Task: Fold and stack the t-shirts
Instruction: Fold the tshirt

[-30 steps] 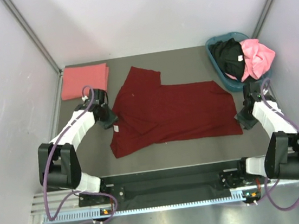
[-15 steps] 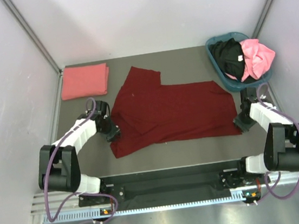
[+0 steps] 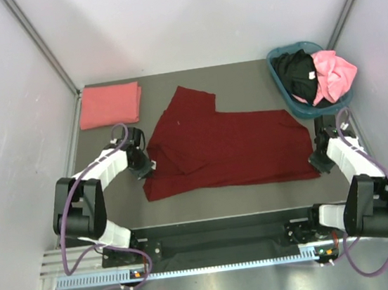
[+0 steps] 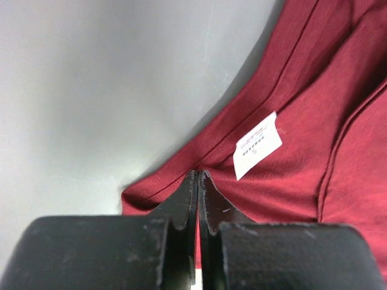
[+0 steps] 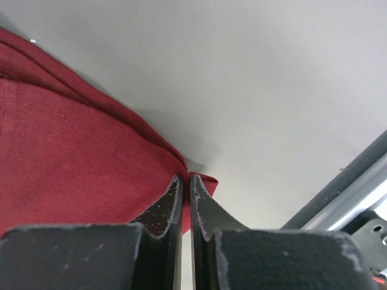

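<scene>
Overhead view downward, wrist views close (shared maroon shirt)

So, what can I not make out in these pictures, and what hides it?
1. Label print: the white label on the maroon t-shirt is too small to read, left wrist view.
2. Basket contents: the black t-shirt and bright pink t-shirt lie crumpled in the basket, their lower parts hidden, top view.
3. Pinched cloth: the shut left gripper and right gripper cover it, wrist views.

Teal-blue plastic basket at the grey table's far right corner
</scene>
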Robot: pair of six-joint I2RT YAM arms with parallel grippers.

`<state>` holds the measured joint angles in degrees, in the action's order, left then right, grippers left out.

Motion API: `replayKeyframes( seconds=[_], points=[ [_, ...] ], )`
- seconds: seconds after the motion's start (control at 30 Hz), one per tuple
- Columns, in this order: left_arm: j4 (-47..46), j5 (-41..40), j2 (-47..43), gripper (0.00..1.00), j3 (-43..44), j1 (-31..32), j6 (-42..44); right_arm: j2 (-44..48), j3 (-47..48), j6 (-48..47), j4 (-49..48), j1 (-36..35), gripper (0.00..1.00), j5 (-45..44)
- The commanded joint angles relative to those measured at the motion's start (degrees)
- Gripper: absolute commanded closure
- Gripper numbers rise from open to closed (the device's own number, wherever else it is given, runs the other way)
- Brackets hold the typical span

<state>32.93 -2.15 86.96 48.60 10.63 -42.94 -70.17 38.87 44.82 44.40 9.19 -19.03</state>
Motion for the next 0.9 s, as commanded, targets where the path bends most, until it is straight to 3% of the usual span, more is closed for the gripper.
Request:
replayKeyframes(
  seconds=[0.0,0.13,0.3,0.43,0.57,0.77,0.87],
  points=[
    [-1.9,-4.61,0.84,1.0,2.9,-0.26,-0.39,-0.23,0.51,-1.58,2.36,0.57,1.0,-3.48],
    [-1.37,-6.11,2.07,1.0,4.31,-0.26,-0.31,-1.72,-1.43,-0.52,2.44,0.48,0.98,-3.65],
    [0.73,-4.45,4.62,0.98,7.3,-0.26,-0.13,0.12,-0.91,0.45,2.62,0.48,0.81,-2.69],
    [2.49,-5.05,2.88,0.69,9.4,-0.26,1.54,3.01,1.11,-2.8,2.62,0.13,0.77,1.44],
    [2.76,-4.54,-0.64,0.55,12.91,-0.18,5.05,6.53,4.19,-6.05,2.8,-2.85,0.69,5.13],
    [-4.97,10.83,-0.21,0.55,10.39,0.35,2.88,9.96,7.09,-7.9,-0.63,-12.14,0.64,10.67],
    [-8.4,11.91,1.02,0.55,8.88,0.97,0.49,11.55,7.88,-8.6,-3.0,-17.69,0.62,10.15]
  ],
)
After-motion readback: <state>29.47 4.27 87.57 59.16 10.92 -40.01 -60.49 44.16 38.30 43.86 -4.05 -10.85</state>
